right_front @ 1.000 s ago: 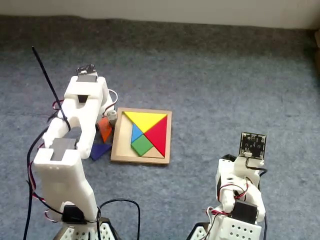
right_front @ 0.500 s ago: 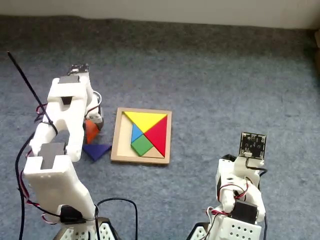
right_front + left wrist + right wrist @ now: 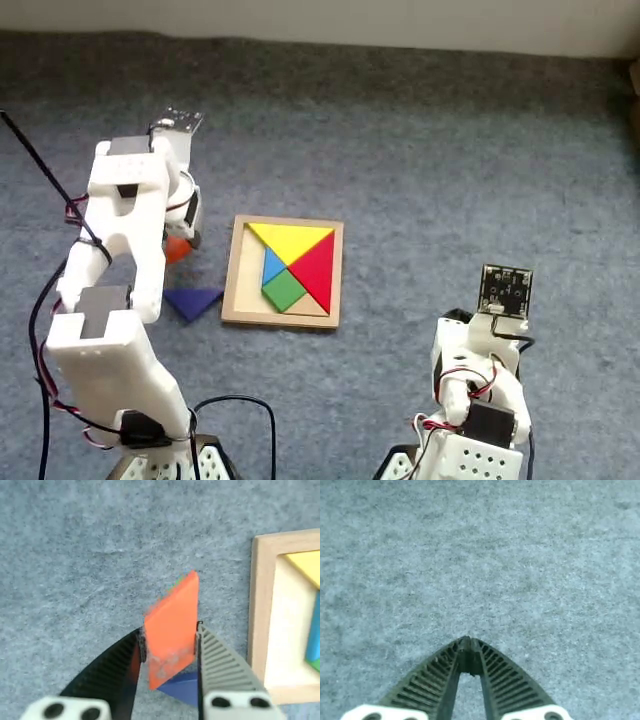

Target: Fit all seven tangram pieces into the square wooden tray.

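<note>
In the high view, the left arm (image 3: 130, 210) is reaching over the grey-blue carpet (image 3: 450, 150) just left of the square wooden tray (image 3: 283, 320). An orange piece (image 3: 176, 249) is peeking out beside its wrist, near the tray but apart from it. A dark blue triangle (image 3: 193, 301) is lying on the carpet just off the tray's lower left corner. Inside the tray, a yellow triangle (image 3: 290, 242), a red triangle (image 3: 316, 270), a light blue triangle (image 3: 270, 266) and a green square (image 3: 284, 291) are sitting together, with bare wood showing along the left and lower sides. The right arm (image 3: 480, 385) is sitting folded, well away from the tray.

In the left wrist view, the left gripper (image 3: 170, 631) is pinching the orange piece across its width, the piece's far end sticking out past the fingertips. The dark blue triangle is showing beneath it, and the tray rim is standing just beside.

In the right wrist view, the right gripper (image 3: 468, 644) is hanging over bare carpet with its jaws closed together, gripping nothing.
</note>
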You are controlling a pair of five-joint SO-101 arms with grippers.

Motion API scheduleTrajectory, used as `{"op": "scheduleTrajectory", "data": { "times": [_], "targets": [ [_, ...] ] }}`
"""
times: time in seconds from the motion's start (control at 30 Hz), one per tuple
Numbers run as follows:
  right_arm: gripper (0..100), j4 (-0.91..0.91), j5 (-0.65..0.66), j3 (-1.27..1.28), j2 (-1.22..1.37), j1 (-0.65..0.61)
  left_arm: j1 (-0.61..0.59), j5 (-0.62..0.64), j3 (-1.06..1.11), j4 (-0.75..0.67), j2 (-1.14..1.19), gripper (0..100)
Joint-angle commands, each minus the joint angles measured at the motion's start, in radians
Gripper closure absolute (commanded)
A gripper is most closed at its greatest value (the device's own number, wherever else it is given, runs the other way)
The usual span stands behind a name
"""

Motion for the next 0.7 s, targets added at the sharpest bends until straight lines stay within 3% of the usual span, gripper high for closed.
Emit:
{"op": "scheduleTrajectory", "data": {
  "times": [0.0,0.47,0.67],
  "targets": [
    [99.2,-0.021,-0.008,0.110,-0.015,0.015,-0.008,-0.006,-0.053,0.020,-0.058,77],
    [99.2,-0.021,-0.008,0.110,-0.015,0.015,0.068,-0.008,-0.050,0.069,-0.056,77],
    [99.2,-0.021,-0.008,0.110,-0.015,0.015,0.111,-0.008,0.067,-0.018,-0.056,77]
  ]
}}
